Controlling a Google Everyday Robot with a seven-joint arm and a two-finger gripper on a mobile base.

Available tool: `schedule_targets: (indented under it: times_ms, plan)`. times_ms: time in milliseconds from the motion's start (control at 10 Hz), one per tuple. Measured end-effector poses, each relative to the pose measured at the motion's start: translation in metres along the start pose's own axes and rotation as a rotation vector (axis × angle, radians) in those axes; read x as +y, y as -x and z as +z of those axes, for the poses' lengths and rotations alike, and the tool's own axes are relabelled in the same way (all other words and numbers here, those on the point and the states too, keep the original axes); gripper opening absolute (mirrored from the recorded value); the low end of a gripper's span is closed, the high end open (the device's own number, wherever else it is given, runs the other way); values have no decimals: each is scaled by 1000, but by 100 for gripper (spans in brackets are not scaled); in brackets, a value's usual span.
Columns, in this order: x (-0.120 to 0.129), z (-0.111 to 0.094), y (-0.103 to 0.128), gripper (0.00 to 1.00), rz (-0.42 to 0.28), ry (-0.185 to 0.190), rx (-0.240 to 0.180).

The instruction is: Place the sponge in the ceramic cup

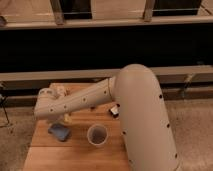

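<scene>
Sponge (pixel 59 131) is lying flat on the wooden table (pixel 45 156), toward its left side, just left of the ceramic cup (pixel 97 135) and not touching it. Cup is standing upright, mouth up. Arm (pixel 80 100) is reaching leftward over the table. Gripper (pixel 64 119) is hanging under the arm's far end, just above the sponge, mostly hidden; cannot tell whether wide or narrow. White-and-dark box (pixel 114 111) is sitting behind the cup.

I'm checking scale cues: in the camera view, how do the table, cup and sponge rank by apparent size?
1. Table.
2. Cup and sponge: look alike, no ranking.
End effector hangs above the table's left side, near the sponge.
</scene>
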Motion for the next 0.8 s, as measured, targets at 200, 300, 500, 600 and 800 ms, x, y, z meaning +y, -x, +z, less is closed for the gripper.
schedule_targets:
  times_ms: [200,300,500,600,800]
  plan:
    - [-6,3,10,80,-58,4,-26]
    - [-8,6,14,80,-84,12,-40]
    - [-12,15,20,80,-126,31,-71]
    - [-12,21,22,80,-142,43,-89]
    - [-12,27,24,78,-161,60,-112]
